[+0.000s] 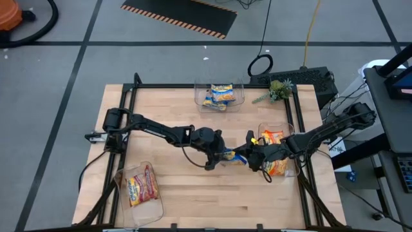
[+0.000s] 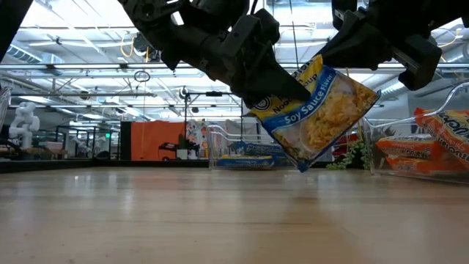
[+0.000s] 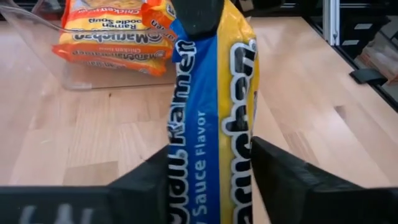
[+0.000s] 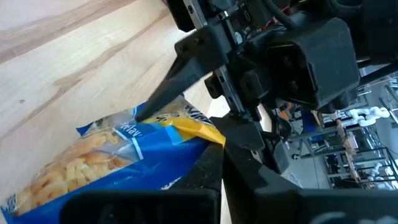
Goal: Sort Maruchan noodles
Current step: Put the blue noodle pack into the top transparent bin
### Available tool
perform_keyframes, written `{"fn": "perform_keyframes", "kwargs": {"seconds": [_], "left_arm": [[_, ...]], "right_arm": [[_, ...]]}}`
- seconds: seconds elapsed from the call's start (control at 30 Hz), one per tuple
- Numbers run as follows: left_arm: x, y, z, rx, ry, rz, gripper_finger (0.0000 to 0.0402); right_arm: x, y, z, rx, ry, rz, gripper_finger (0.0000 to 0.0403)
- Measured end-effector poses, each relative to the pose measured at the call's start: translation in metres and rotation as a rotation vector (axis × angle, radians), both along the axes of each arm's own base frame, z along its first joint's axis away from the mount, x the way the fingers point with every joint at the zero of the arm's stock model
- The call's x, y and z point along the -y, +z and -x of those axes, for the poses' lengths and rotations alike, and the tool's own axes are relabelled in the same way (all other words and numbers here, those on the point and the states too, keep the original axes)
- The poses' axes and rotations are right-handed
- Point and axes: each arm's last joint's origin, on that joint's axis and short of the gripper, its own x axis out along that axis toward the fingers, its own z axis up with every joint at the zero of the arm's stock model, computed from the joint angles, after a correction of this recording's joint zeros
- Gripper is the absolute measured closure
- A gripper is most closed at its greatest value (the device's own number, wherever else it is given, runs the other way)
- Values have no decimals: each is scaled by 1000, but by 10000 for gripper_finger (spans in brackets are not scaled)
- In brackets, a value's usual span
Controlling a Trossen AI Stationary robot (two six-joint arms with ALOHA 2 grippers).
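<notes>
High: we see the left gripper point(image 1: 217, 156) and right gripper point(image 1: 252, 154) meet mid-table over one blue packet point(image 1: 233, 155); bare wood lies in front; bins sit at the far edge point(image 1: 219, 95), right edge point(image 1: 277, 152) and near-left corner point(image 1: 140, 185).
Low: we see the packet point(image 2: 316, 117) hang tilted, clear of the table point(image 2: 220, 220); it reads "Soy Sauce Flavor".
Left wrist: its fingers point(image 3: 283, 171) pinch the blue-and-yellow packet point(image 3: 211, 118); orange "Maruchan" packets point(image 3: 112, 34) lie beyond.
Right wrist: its fingers point(image 4: 205, 174) clamp the packet's point(image 4: 124, 162) other end.
</notes>
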Motion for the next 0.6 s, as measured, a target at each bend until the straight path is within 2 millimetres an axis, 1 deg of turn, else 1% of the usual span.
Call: {"fn": "perform_keyframes", "kwargs": {"seconds": [0.1, 0.17, 0.3, 0.43, 0.53, 0.6], "left_arm": [[-1, 2, 0, 6, 7, -8, 257], [-2, 4, 1, 9, 12, -6, 275], [-8, 4, 0, 6, 31, 5, 277], [-14, 4, 1, -8, 48, 6, 264], [-21, 12, 6, -17, 70, 19, 263], [-27, 27, 11, 0, 85, 20, 266]], "right_arm": [[0, 0, 0, 1, -1, 1, 403], [0, 0, 0, 3, -6, 2, 403], [2, 3, 1, 29, -71, 5, 402], [2, 11, 5, 82, -126, -5, 387], [2, 18, 10, 130, -182, -14, 365], [3, 24, 15, 171, -249, -21, 348]]}}
